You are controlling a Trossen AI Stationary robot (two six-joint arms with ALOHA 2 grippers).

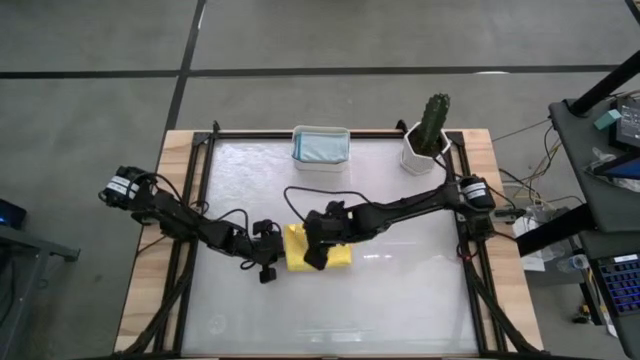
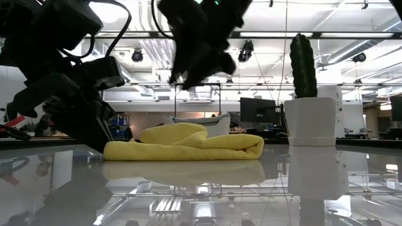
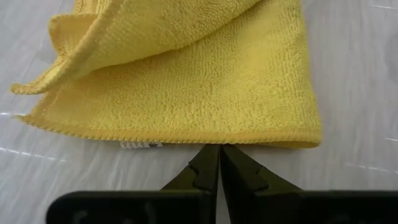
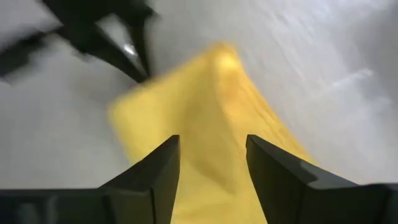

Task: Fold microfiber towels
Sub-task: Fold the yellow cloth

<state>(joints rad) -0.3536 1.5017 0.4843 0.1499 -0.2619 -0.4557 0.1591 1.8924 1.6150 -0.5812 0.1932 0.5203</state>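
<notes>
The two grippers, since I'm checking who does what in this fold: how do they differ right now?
The left gripper is shut, fingertips pressed together; the right gripper is open, with a clear gap between its fingers. The left sits low at the table beside the yellow towel's hemmed edge; the right hangs above the towel, off the glass. Only the left holds any cloth. Both are dark two-finger grippers meeting at the same towel.

One camera is looking straight down on the whole table; another is sitting at tabletop height, facing the room behind. Both wrist cameras are peering close past dark fingers at the folded yellow microfiber towel, which all four views are sharing.
</notes>
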